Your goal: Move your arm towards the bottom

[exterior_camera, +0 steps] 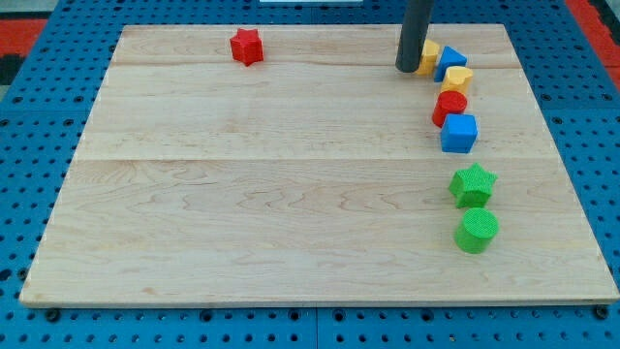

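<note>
My tip (407, 69) rests on the wooden board (271, 194) near the view's top right. It touches or nearly touches a yellow block (428, 54) just to its right. Beside that lie a blue triangular block (450, 60) and a yellow heart-shaped block (457, 79). Below them sit a red cylinder (449, 107) and a blue cube (459, 133). Lower on the right are a green star (473, 184) and a green cylinder (477, 231). A red star (247, 46) lies at the view's top, left of centre.
The board sits on a blue perforated table (39, 116). The blocks on the right form a loose column running from the view's top toward the bottom.
</note>
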`<action>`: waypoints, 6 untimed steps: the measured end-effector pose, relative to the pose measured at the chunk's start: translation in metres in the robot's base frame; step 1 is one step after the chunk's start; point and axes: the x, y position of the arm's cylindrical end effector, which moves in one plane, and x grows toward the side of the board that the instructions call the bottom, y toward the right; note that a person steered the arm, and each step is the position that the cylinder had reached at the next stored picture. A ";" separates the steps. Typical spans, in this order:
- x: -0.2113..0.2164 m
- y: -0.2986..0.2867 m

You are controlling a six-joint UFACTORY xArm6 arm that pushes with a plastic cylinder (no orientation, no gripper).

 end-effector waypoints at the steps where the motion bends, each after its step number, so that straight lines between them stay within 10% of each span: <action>1: -0.023 0.010; 3: -0.034 0.027; 6: 0.146 -0.008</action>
